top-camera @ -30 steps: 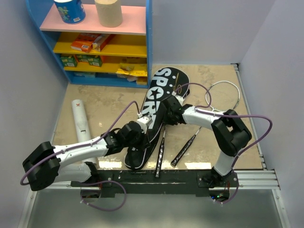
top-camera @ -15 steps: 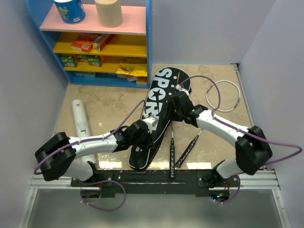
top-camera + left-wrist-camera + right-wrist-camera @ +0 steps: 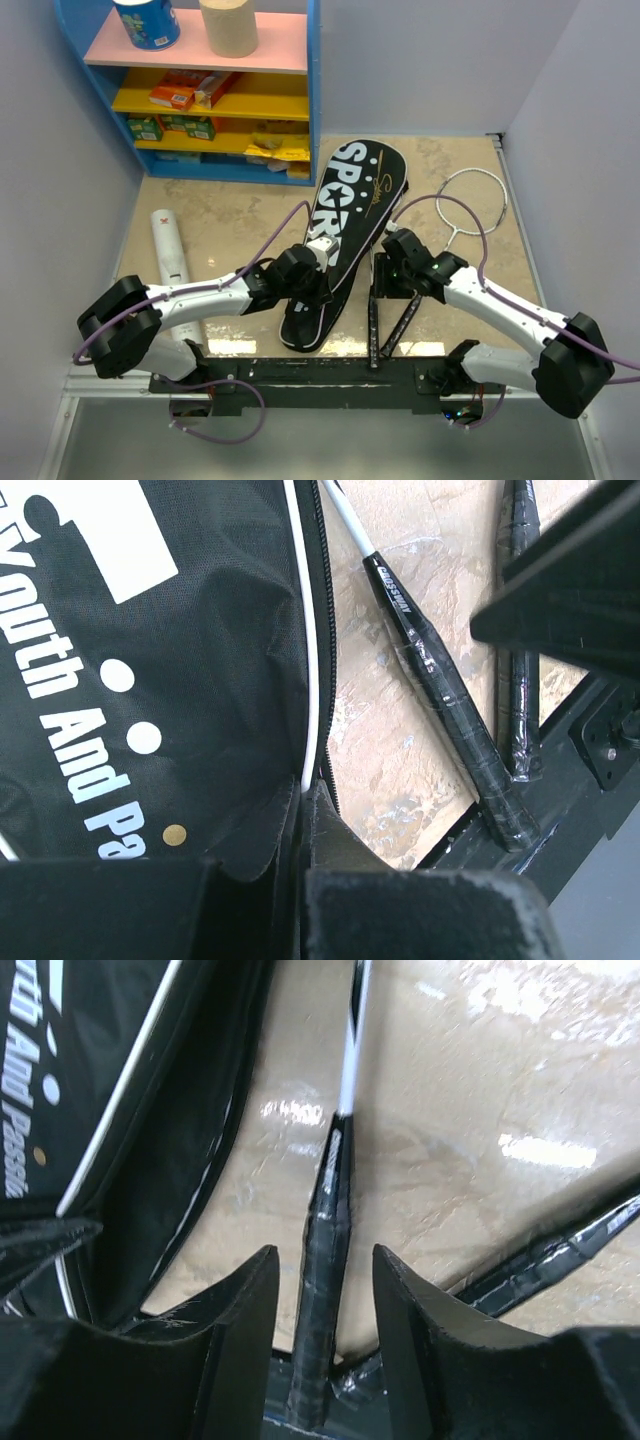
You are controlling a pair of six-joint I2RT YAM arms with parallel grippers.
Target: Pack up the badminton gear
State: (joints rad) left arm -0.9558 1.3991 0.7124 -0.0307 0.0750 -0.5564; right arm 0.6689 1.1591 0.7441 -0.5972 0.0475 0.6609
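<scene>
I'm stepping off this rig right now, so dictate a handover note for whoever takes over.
Left gripper: jaws shut on the SPORT bag's open edge.
Right gripper: jaws open astride the first racket's handle, not gripping.
That racket's head is hidden at the bag; second racket and white tube lie outside it.
Done: bag held open. Left: bag both rackets and tube, close up.

We find a blue-framed shelf unit (image 3: 313, 90) at the far left of the marble-patterned table (image 3: 230, 215); on its pink top board stand a blue paper roll (image 3: 147, 22) and, just beside it, a tan paper roll (image 3: 229, 27); the yellow board below carries orange boxes (image 3: 190, 92); the next board down holds green boxes (image 3: 170, 126) and yellow packets (image 3: 275, 148).
</scene>
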